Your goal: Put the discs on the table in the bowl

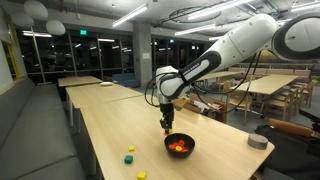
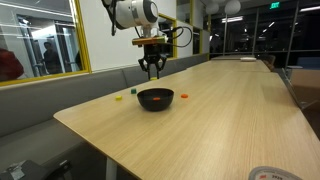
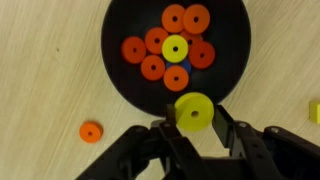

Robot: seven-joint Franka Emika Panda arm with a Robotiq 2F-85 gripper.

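The black bowl (image 3: 115,60) holds several orange and red discs (image 3: 153,67) and one yellow disc (image 3: 176,47). It stands on the light-wood table (image 1: 110,125) and shows in both exterior views (image 1: 179,146) (image 2: 155,99). My gripper (image 3: 195,120) hangs just above the bowl's rim (image 1: 167,124) (image 2: 152,72). It is shut on a yellow disc (image 3: 193,110), held by its edges, flat face towards the wrist camera. One orange disc (image 3: 91,131) lies on the table beside the bowl; it also shows in an exterior view (image 2: 183,96).
Small green and yellow blocks (image 1: 130,154) lie on the table near the bowl, another yellow one (image 1: 141,175) nearer the front edge. A yellow block (image 3: 315,112) shows at the wrist view's edge. A grey tape roll (image 1: 259,141) sits at the table's corner. A bench (image 1: 40,130) runs alongside.
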